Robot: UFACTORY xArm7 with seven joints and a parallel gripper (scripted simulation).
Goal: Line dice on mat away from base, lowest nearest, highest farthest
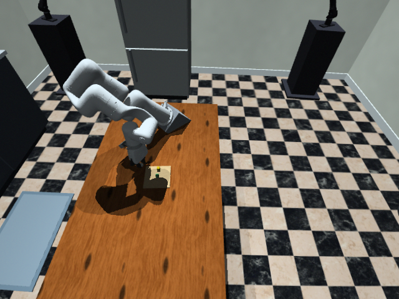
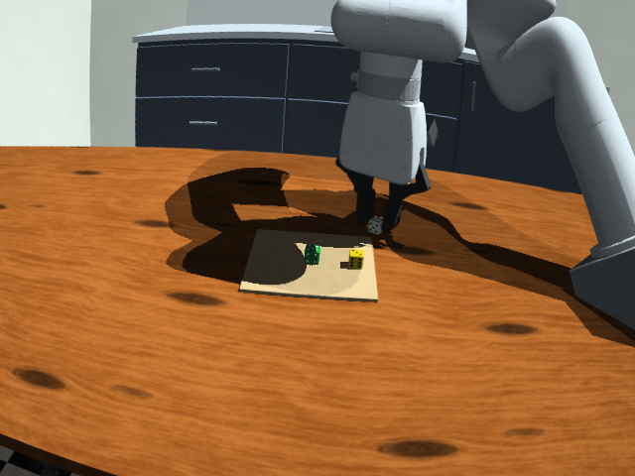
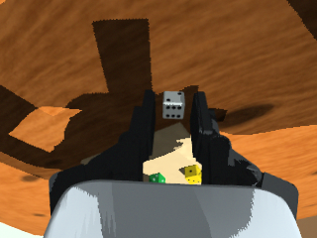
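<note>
A grey die (image 2: 374, 225) (image 3: 173, 106) stands off the mat, just beyond its back edge in the exterior view. My gripper (image 1: 140, 165) (image 2: 377, 220) (image 3: 173, 105) is partly open around it; the wrist view shows gaps on both sides. The grey die's upper face in the wrist view shows two pips. A green die (image 1: 157, 175) (image 2: 312, 254) (image 3: 158, 178) and a yellow die (image 1: 158, 169) (image 2: 355, 259) (image 3: 193, 175) stand apart on the pale mat (image 1: 167, 170) (image 2: 358, 293) (image 3: 160, 165), the yellow one nearer the base. Their top numbers are hard to read.
The robot's base (image 1: 176, 122) (image 2: 610, 287) stands on the wooden table (image 1: 186, 225) (image 2: 287, 374), at the far end in the top view and at the right in the exterior view. The arm's shadow darkens part of the mat and the table around the grey die.
</note>
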